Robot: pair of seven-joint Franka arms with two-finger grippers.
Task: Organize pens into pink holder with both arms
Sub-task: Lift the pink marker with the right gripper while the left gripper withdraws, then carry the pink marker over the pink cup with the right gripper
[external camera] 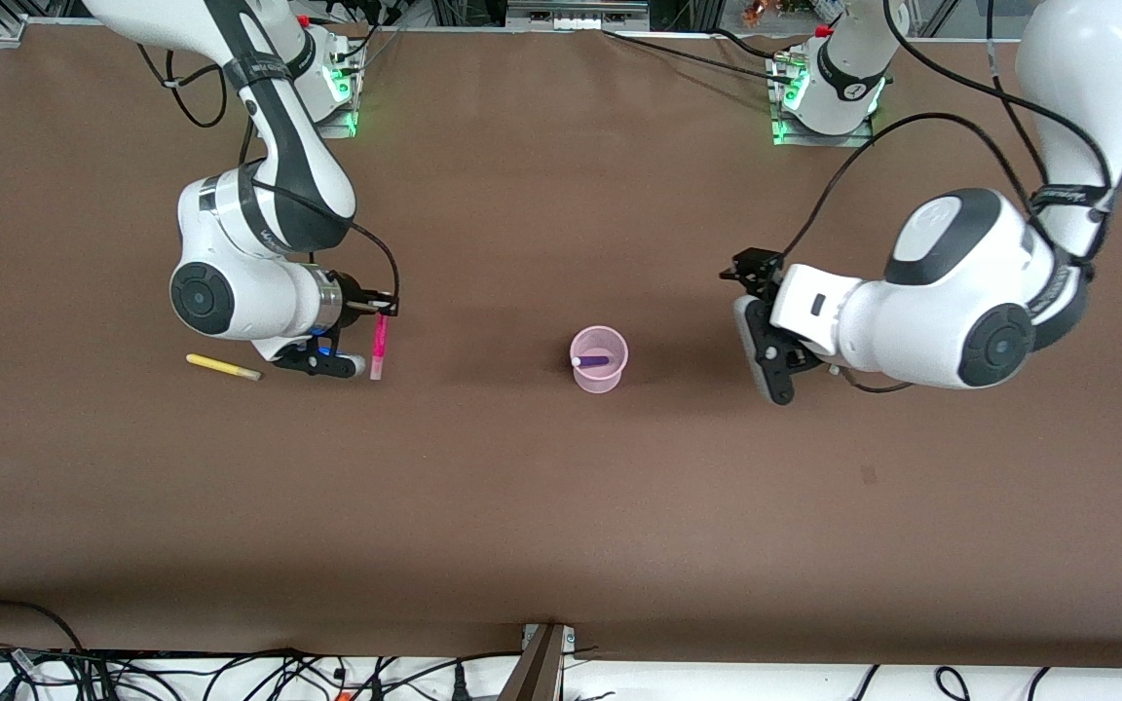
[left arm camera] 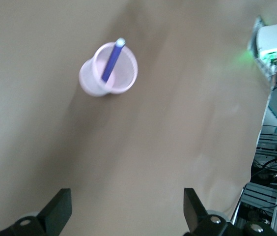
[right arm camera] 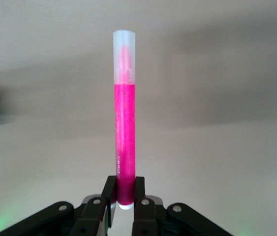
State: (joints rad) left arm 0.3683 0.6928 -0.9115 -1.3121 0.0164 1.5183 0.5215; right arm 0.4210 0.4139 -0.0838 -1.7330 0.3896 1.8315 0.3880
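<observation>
Your right gripper (external camera: 378, 313) jaws clamp the magenta pen (external camera: 379, 346) by one end, over the surface's right-arm end. Carry it level to the pink holder (external camera: 599, 360) mid-surface, clearing the purple pen (external camera: 592, 361) inside. Left gripper (external camera: 764, 326) moves, jaws apart.

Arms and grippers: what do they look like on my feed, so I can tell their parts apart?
Both arms are glossy white jointed shells with dark bands and round dark joint caps. The right arm has a silver wrist ring. Black cables loop along both, widest on the left arm. The left gripper and the right gripper are black and two-fingered. Green lights glow at both bases.
</observation>
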